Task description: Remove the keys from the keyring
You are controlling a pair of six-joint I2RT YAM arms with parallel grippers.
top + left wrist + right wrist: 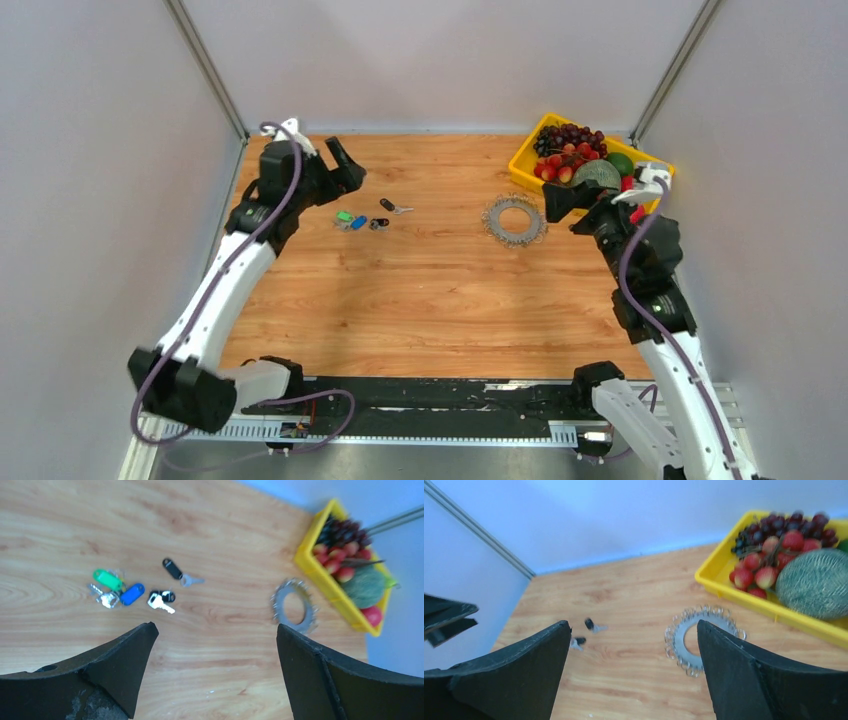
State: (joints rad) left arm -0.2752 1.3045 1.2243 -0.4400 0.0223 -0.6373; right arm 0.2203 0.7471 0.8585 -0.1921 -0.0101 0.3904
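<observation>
Left gripper (pixel 215 630) hangs splayed, seemingly raised.

No legible lettering, label or number anywhere (key tags (pixel 107 578) too small and blurred)

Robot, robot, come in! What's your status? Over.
Left tool open, empty. Right tool open, empty. Loose keys on table, apart from keyring. Yellow fruit tray near keyring, not touching.
</observation>
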